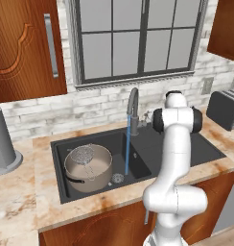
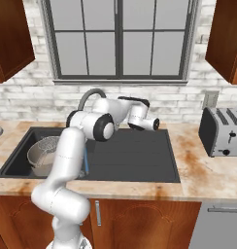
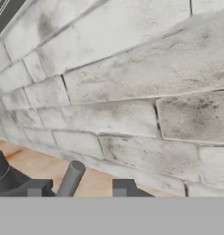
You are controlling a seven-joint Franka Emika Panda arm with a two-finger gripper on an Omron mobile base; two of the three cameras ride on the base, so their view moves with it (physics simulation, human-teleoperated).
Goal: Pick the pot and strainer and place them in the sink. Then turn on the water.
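Pot [image 1: 88, 168] holding strainer [image 1: 82, 155] in sink [image 1: 59, 158], water [image 1: 127, 149] running, pincer [image 3: 77, 189] parted (empty, hand view)

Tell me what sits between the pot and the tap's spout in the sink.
In the left base view, the water falls between the pot and the tap, landing by the drain in the sink.

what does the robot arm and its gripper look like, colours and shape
The arm is glossy white, built of thick rounded tube segments with dark charcoal rings at the joints. No cables or markings show. The gripper has two small dark grey, squared-off finger tips.
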